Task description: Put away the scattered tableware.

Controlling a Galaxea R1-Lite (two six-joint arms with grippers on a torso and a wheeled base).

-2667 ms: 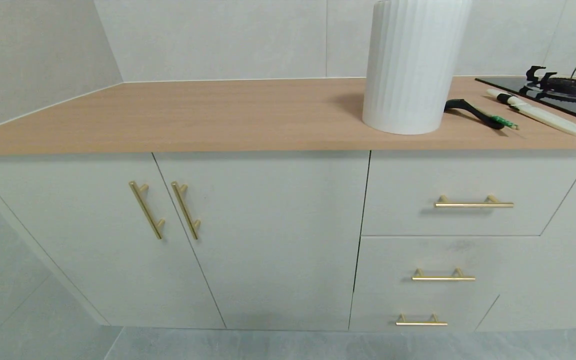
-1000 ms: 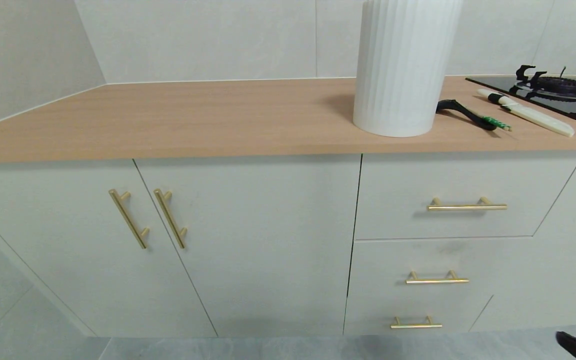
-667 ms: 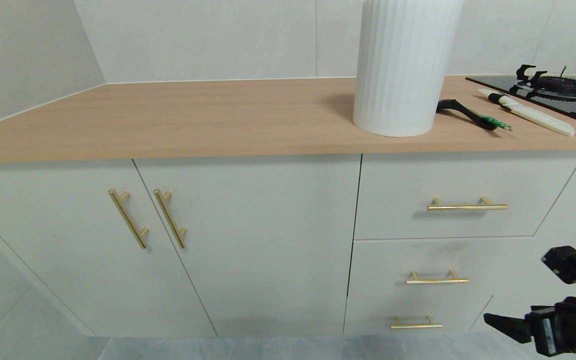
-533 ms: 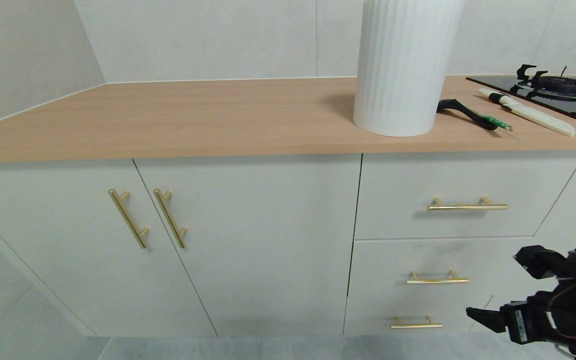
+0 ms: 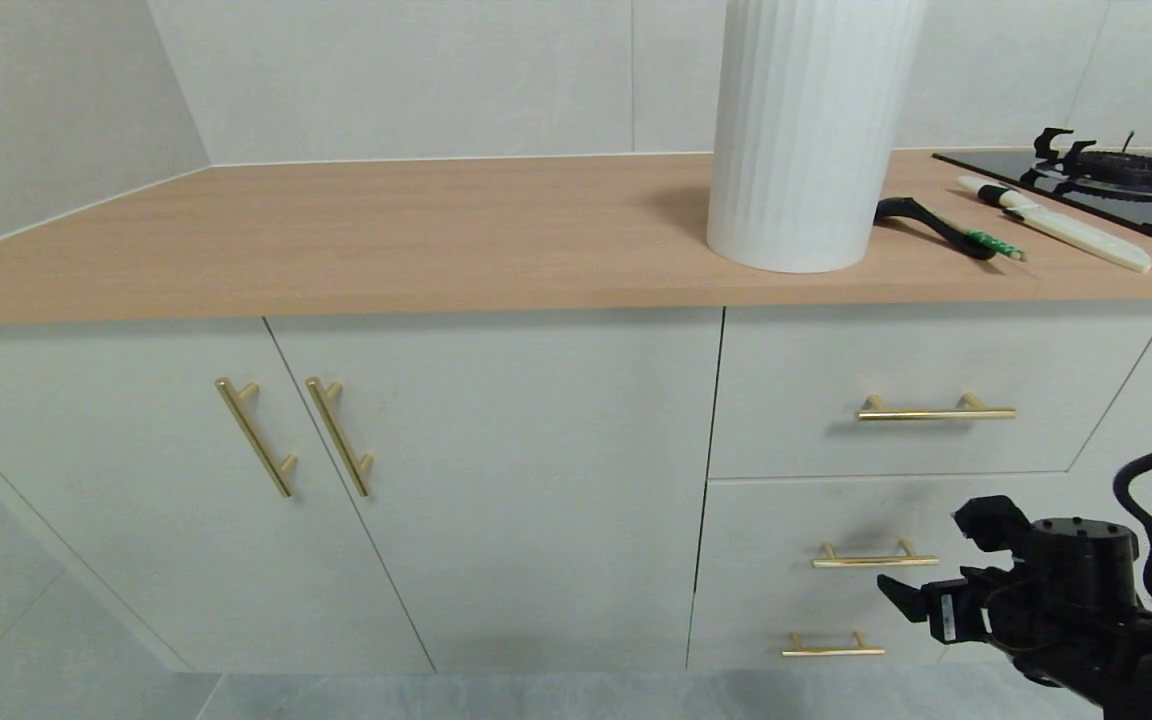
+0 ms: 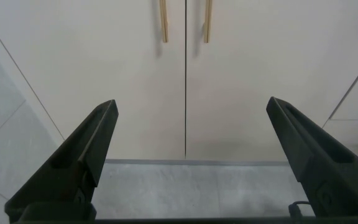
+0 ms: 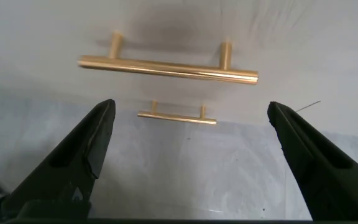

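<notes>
While the left fingers [image 6: 79, 162] hang low in front of the double cupboard doors [image 5: 496, 480], they are spread wide with nothing between them, pointing at the seam where the two doors meet. Both doors are closed, and their two gold handles [image 5: 256, 437] stand side by side near that seam. Above them runs the wooden surface [image 5: 386, 230], reaching back to the tiled wall.

Right of the surface's middle stands a tall white ribbed container [image 5: 804, 130], upright and close to the near edge. Just to its right lies a black-handled utensil [image 5: 936, 228] with a green tip, its handle end close against the container's base. Farther right a white knife [image 5: 1061, 225] with a dark band lies flat, angled toward the near edge. Beyond the knife, at the far right, sits a black gas stove [image 5: 1116, 180].

Below the container and the tableware are three closed drawers, each with a gold handle: top [image 5: 934, 411], middle [image 5: 874, 558] and bottom [image 5: 832, 648]. The right fingers [image 5: 986, 522] are low at the right, wide apart and holding nothing, aimed at the middle handle and just short of it.
</notes>
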